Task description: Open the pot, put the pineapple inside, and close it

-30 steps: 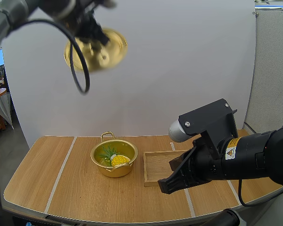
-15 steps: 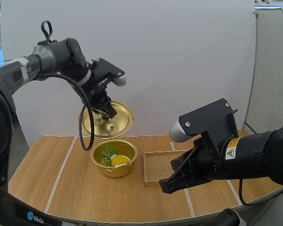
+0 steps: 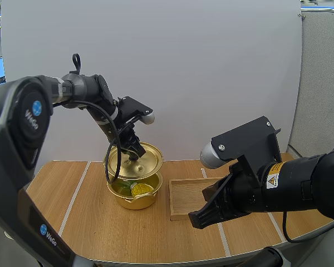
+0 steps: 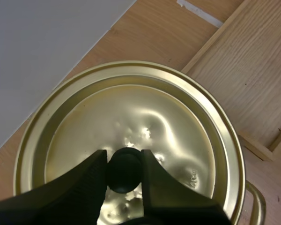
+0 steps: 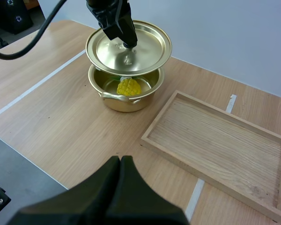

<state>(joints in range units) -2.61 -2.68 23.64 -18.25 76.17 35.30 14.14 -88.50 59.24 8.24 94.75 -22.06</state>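
Hovering clenched on nothing over the near surface (image 5: 61, 122), right end effector (image 5: 120, 159), wooden tray (image 5: 215, 140) beyond, farther on pineapple (image 5: 129, 86) inside pot (image 5: 126, 102), lid (image 4: 168, 126) just above the rim, left wrist view showing left end effector (image 4: 124, 159) pinching its black knob (image 4: 124, 172).

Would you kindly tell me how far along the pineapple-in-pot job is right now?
Done: the pineapple lies inside the open pot. In hand: the left gripper pinches the knob of the lid, holding it just above the pot. Left: set the lid on the rim and release.
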